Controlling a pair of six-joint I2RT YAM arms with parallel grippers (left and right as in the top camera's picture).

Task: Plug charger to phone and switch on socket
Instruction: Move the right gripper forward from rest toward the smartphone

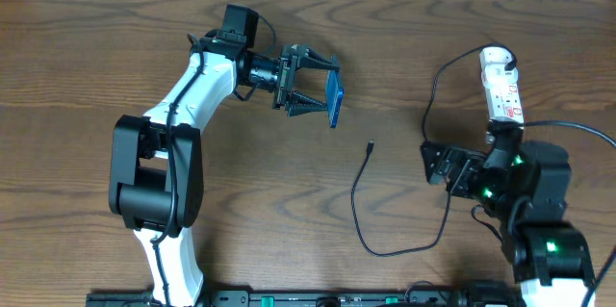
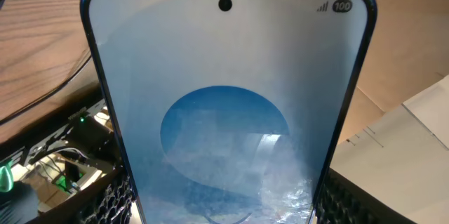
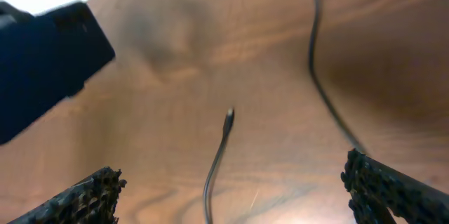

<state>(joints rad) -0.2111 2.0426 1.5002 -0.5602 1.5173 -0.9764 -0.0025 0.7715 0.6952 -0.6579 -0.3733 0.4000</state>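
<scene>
**Phone in the left gripper, charger lying loose**

Left gripper [image 1: 322, 95] is clamped on the phone [image 1: 334, 97], screen turned to its wrist. Right gripper [image 1: 428, 164] gapes wide, empty, just beside the socket [image 1: 500, 84]. The charger [image 1: 354, 196] lies on the bench [image 1: 77, 57], tip between both grippers.

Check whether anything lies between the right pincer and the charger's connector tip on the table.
Nothing visible does. The right pincer is open, and only bare table lies between it and the tip of the charger. The phone, gripped upright in the left pincer, is beyond the tip, on its far side.
</scene>
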